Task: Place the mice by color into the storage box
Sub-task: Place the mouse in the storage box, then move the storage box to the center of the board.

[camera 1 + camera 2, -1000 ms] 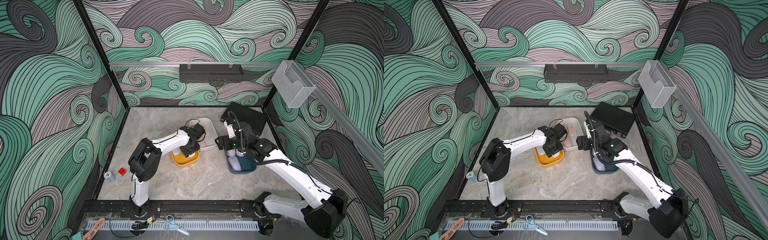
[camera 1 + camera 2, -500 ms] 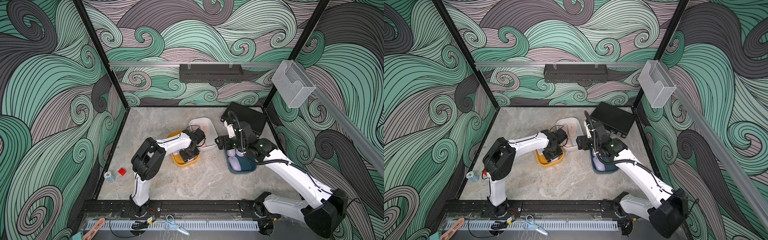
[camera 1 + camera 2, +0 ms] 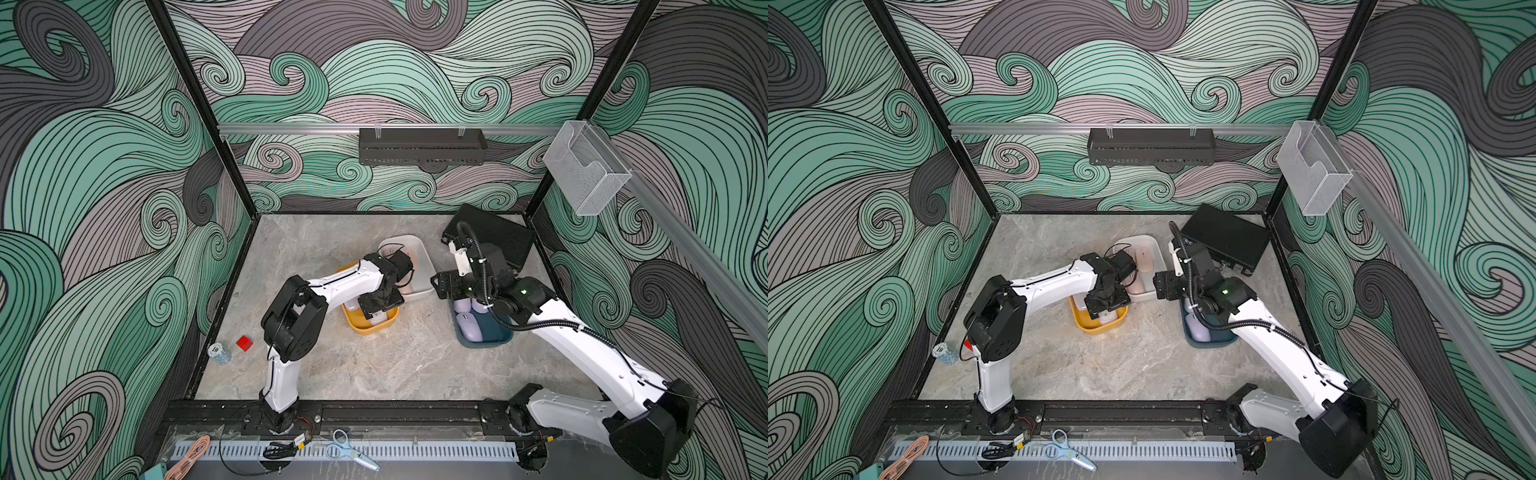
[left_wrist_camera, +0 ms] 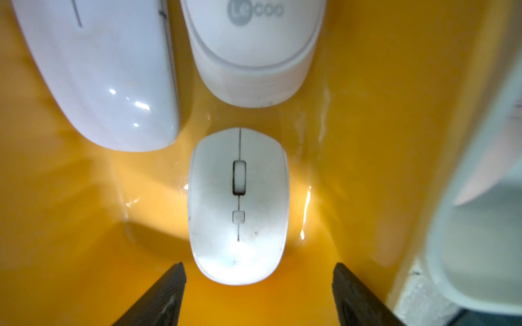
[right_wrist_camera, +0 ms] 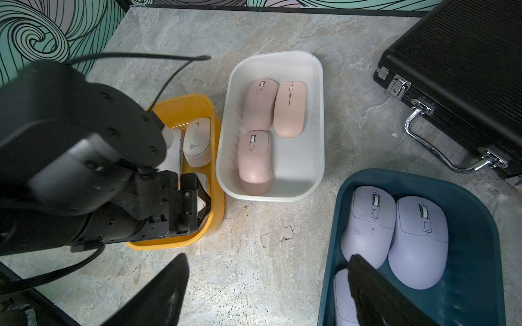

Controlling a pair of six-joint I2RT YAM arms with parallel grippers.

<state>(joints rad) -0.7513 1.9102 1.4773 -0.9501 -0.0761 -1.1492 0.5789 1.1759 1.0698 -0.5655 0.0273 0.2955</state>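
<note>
The left pincer [image 4: 258,271] hangs low inside the yellow plastic tub [image 4: 367,141]. Its fingers are spread apart and grip nothing. A small matte off-white mouse with a grey scroll wheel [image 4: 238,206] lies flat on the tub floor just ahead of them, touching neither. I read this as a release: white goes with white, beside a glossy white flat mouse [image 4: 107,79] and a cream mouse [image 4: 251,42] printed "Lecoo" in grey.

The right pincer [image 5: 268,258] is also spread and empty, raised above the grey marbled bench [image 5: 254,282] near the dark teal tub [image 5: 474,225]. That tub holds the lavender mice [image 5: 367,223], toward the right edge. Three pale pink mice [image 5: 258,104] lie in the white tub [image 5: 296,169] between the two. The sorting seems complete.

A chip stack [image 3: 219,353] near the left edge reads "10".
</note>
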